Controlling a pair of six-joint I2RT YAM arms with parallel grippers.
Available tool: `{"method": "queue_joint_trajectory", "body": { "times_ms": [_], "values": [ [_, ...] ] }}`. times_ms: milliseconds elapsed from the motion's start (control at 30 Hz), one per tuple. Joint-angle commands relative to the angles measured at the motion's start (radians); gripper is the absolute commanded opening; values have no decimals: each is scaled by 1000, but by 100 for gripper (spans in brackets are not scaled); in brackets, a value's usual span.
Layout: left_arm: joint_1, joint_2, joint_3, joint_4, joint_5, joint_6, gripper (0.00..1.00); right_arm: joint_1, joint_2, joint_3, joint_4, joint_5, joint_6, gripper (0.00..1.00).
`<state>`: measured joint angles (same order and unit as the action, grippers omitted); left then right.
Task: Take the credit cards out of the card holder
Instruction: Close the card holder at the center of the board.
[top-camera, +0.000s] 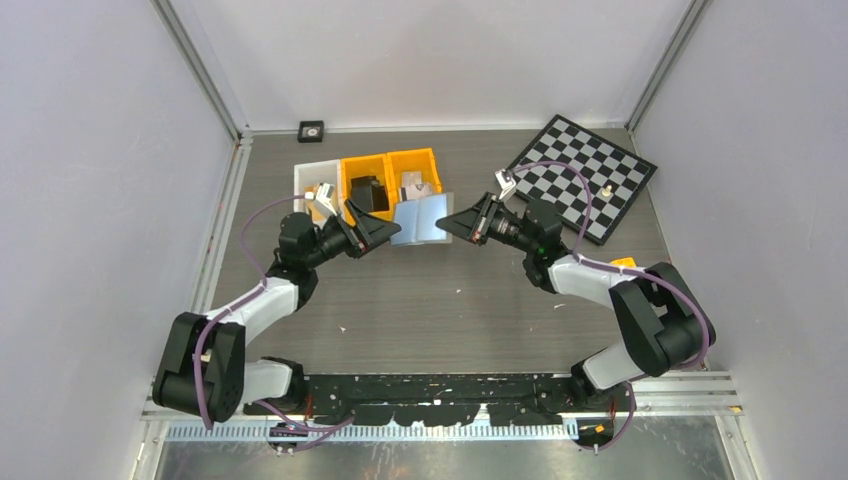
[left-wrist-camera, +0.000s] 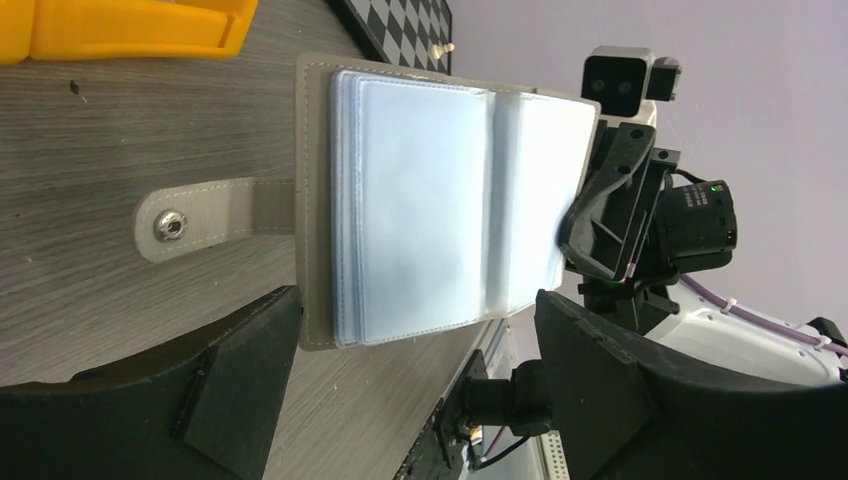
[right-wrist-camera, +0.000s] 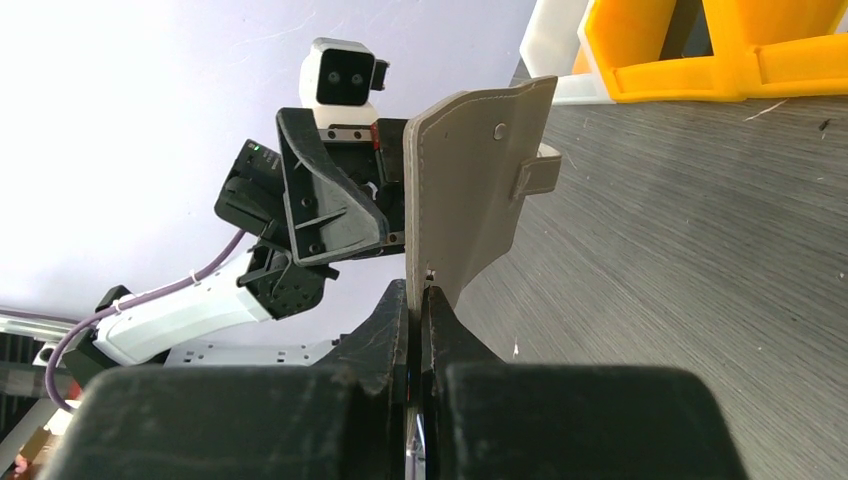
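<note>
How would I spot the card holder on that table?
Start at the grey table and find the orange bins at the back. In front of them, the card holder is pinched by the right gripper, open like a booklet. Unlike the bins, it is flat, with a grey cover and pale clear sleeves.

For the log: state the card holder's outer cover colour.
The card holder cover is greyish taupe; the right wrist view shows it best.

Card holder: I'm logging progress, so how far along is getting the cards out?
Done: the card holder is open, its clear sleeves exposed. In hand: the right gripper is shut on its cover; the left gripper faces the sleeves, open. Remaining: pulling every card; none shows outside.
</note>
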<state>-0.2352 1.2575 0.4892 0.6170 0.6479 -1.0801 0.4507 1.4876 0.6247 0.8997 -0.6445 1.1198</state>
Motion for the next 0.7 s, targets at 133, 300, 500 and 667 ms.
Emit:
{"method": "queue_joint_trajectory", "body": {
  "times_ms": [133, 300, 500, 667],
  "values": [
    [4, 7, 27, -78, 13, 15, 88, 3, -56, 32, 27, 10, -34, 0],
    [3, 68, 16, 125, 88, -87, 75, 3, -34, 38, 50, 1, -9, 0],
    [5, 143, -6, 424, 136, -179, 33, 7, 0, 58, -13, 15, -18, 1],
    [5, 163, -7, 459, 140, -143, 0, 30, 41, 97, -95, 23, -61, 0]
  ]
}}
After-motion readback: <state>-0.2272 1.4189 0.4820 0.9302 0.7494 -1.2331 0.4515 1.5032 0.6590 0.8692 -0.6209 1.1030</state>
